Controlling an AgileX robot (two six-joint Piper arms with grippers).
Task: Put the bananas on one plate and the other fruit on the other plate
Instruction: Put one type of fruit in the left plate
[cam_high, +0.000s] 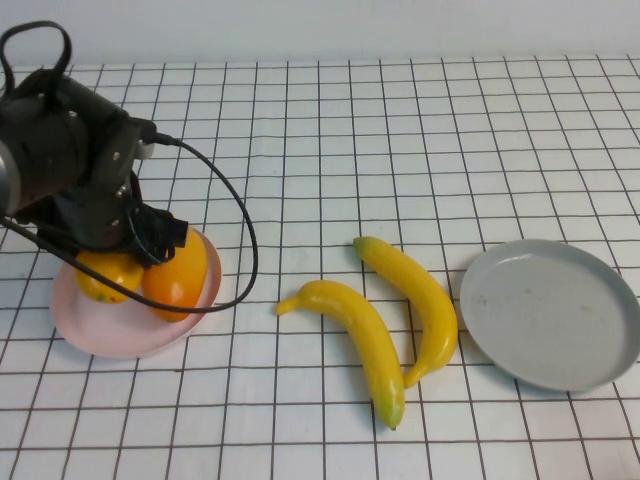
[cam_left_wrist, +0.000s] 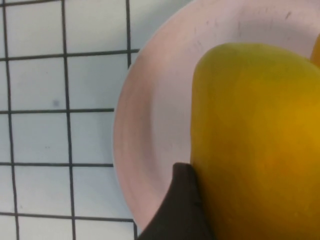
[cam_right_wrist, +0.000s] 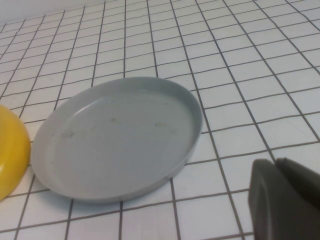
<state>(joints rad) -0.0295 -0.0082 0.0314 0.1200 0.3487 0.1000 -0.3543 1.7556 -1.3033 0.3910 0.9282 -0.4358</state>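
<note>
Mangoes (cam_high: 150, 275) are both on the pink plate (cam_high: 120, 335), directly under the left gripper (cam_high: 150, 245), which hangs low over them; in the left wrist view one dark finger (cam_left_wrist: 182, 210) touches the side of a mango (cam_left_wrist: 255, 145), but I cannot tell whether the jaws grip it or have let go. That half of the sorting looks finished or at its very last instant, the second mango just being set down. Both bananas (cam_high: 385, 320) lie on the bare table, well to the right of the left gripper, side by side and just short of the grey plate (cam_high: 550, 315), which holds nothing. The right gripper is out of the high view; its wrist camera shows only a dark finger tip (cam_right_wrist: 285, 200), with the grey plate (cam_right_wrist: 120, 135) ahead of it and a yellow banana end (cam_right_wrist: 10, 150) beside the plate's left edge, and it is shut on nothing. Next, I judge, the left gripper must lift clear of the mangoes, and one arm must take a banana across its middle and carry it the short way onto the grey plate.
</note>
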